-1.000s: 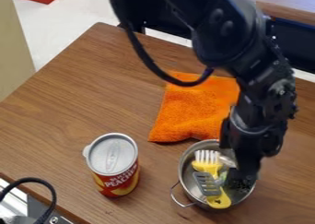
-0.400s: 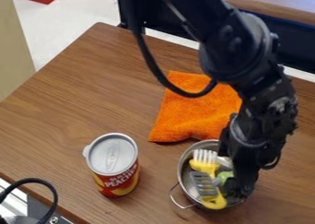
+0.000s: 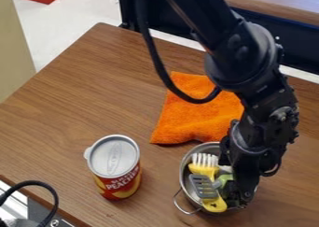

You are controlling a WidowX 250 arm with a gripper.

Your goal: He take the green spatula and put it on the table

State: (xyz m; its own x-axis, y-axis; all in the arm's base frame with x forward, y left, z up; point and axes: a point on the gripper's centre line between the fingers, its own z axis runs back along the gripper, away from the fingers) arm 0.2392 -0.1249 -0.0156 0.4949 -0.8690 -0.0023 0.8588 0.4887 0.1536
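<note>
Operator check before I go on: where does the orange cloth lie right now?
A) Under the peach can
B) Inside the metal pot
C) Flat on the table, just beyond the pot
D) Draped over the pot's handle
C: the orange cloth lies spread on the wooden table, its near edge just beyond the rim of the metal pot.

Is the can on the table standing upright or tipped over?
Upright: the can stands on the table, its round lid facing up and its label around the side.
</note>
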